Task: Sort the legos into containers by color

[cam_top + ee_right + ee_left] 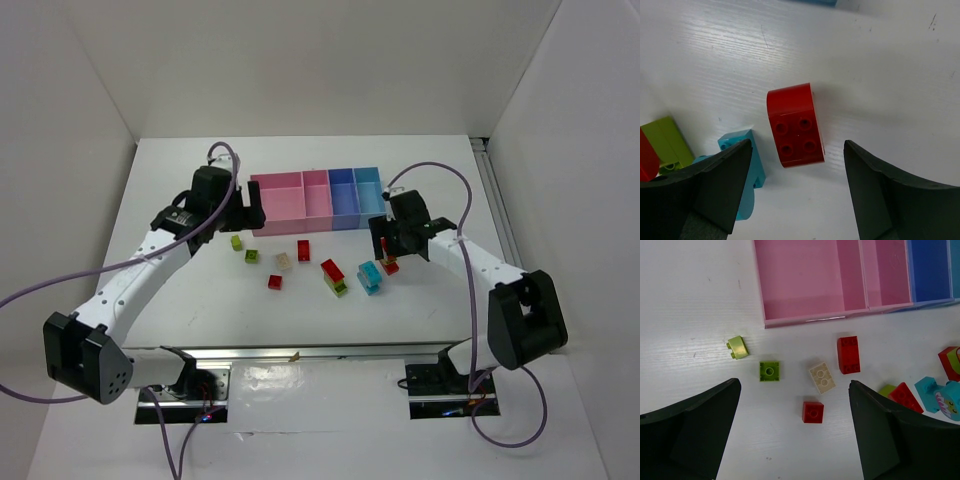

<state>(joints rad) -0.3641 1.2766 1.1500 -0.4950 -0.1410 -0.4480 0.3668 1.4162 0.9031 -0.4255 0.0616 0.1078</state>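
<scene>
The left pincer (795, 390) hangs above the table (690, 290), jaws spread wide and clamping nothing. A small red square (813, 412) lies between its two fingers (690, 435), touching neither. Just ahead of the fingertips sit four more pieces. Towards the left finger's side is a pale yellow-green sloped brick (737, 346), then a darker green one-stud square (769, 371). Next come a beige two-stud brick (822, 377) with its long axis slanted and a long red brick (848, 354) whose long axis points straight ahead at the containers (280, 195). Beyond those, that wrist view takes in the wide pink bin (805, 320), the narrow pink bin (887, 305) and a blue bin (930, 270). Only the top view shows the whole row of four, ending in a lighter blue bin (368, 190). The wrist view in turn shows a printed face on a cyan piece (950, 402) beyond the right finger, too small to make out from above. The right pincer (797, 145) has its jaws apart too, straddling a round-ended red brick (794, 125), with table showing on both sides of it. Four studs face the camera. Its long axis runs ahead, crosswise to the line between the fingers, with the rounded end leading. From above, the pincer hides most of it. A cyan brick (756, 175) is partly hidden by one finger, and a green brick (667, 142) lies farther out.
</scene>
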